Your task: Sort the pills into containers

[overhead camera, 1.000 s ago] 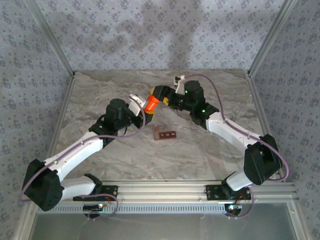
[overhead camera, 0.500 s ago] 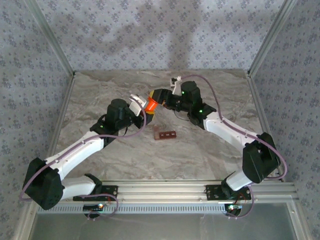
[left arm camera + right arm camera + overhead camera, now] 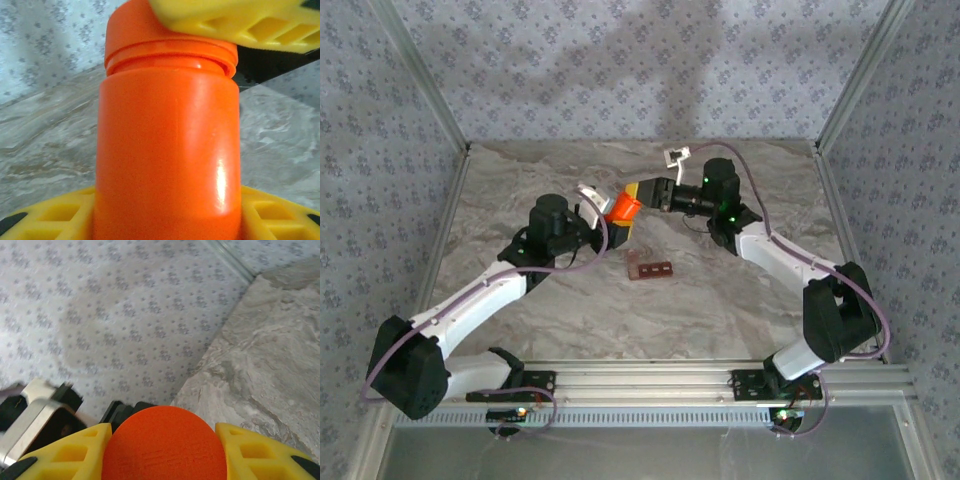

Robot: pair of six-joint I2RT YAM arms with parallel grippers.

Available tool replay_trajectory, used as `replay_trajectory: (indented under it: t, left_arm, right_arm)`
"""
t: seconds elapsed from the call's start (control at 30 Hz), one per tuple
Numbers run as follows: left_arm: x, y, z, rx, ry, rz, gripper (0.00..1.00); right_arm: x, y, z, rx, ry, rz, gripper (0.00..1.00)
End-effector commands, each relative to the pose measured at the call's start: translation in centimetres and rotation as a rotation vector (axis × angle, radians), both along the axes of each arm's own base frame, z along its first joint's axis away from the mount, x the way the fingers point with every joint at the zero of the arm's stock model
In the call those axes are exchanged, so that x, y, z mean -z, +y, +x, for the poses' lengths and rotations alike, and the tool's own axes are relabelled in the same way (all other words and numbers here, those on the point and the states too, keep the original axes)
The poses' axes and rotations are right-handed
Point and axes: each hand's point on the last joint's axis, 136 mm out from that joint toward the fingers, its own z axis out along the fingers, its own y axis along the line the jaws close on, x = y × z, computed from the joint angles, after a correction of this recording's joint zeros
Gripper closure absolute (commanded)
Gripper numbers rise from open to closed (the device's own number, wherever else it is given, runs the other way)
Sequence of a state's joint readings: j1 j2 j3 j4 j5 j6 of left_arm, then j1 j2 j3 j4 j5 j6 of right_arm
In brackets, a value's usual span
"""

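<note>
Now the orange bottle [image 3: 165, 150] is pinched at its body by the left claw [image 3: 167, 216], above the surface [image 3: 740, 300], so its cap [image 3: 140, 30], clamped by the right claw [image 3: 164, 447], can probably be unscrewed. The containers [image 3: 650, 269] lie near the surface's middle.

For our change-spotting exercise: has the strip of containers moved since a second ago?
No. The containers lie at the same spot on the table, equally far from its front rail.
</note>
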State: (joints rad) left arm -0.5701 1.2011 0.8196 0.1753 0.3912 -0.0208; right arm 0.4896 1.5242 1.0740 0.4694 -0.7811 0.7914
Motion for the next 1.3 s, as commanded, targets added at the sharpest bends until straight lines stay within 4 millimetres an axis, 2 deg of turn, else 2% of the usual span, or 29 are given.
replay_trajectory:
  t: [0.0,0.27,0.4,0.57,0.67,0.8,0.9,1.07,1.17,1.27]
  left_arm:
    - [-3.3,-0.2,-1.7,0.09,-0.01,-0.097,1.0]
    - [-2.8,-0.1,-2.1,0.101,0.005,-0.098,1.0]
    - [-3.0,0.2,-1.7,0.071,-0.01,-0.097,1.0]
    - [-2.8,0.4,-1.3,0.052,-0.016,-0.076,1.0]
    - [-2.5,0.6,-1.3,0.036,-0.016,-0.068,1.0]
    - [-2.1,1.2,-1.2,0.002,-0.024,-0.063,1.0]
    - [-1.8,1.9,-0.9,-0.04,-0.034,-0.06,1.0]
    - [-1.4,2.5,-0.5,-0.091,-0.033,-0.052,1.0]
    - [-1.1,2.8,-0.5,-0.112,-0.027,-0.049,1.0]
    - [-1.1,3.0,-0.5,-0.124,-0.03,-0.059,1.0]
  right_arm:
    - [-2.5,-1.1,0.1,-0.043,-0.195,-0.011,0.66]
    - [-3.3,-1.3,-0.2,-0.067,-0.199,-0.011,0.67]
    - [-3.1,-0.9,-0.4,-0.063,-0.213,-0.022,0.68]
    - [-2.8,-2.4,1.9,0.08,-0.132,0.027,0.67]
    - [-2.1,-4.8,3.6,0.22,-0.098,0.01,0.66]
    - [1.1,-9.3,5.6,0.413,-0.01,-0.111,0.65]
    - [5.3,-12.9,6.2,0.54,0.072,-0.293,0.64]
    - [12.7,-18.9,5.3,0.743,0.18,-0.631,0.64]
    - [16.3,-21.3,4.7,0.826,0.243,-0.748,0.64]
    - [19.1,-22.6,4.6,0.871,0.296,-0.822,0.64]
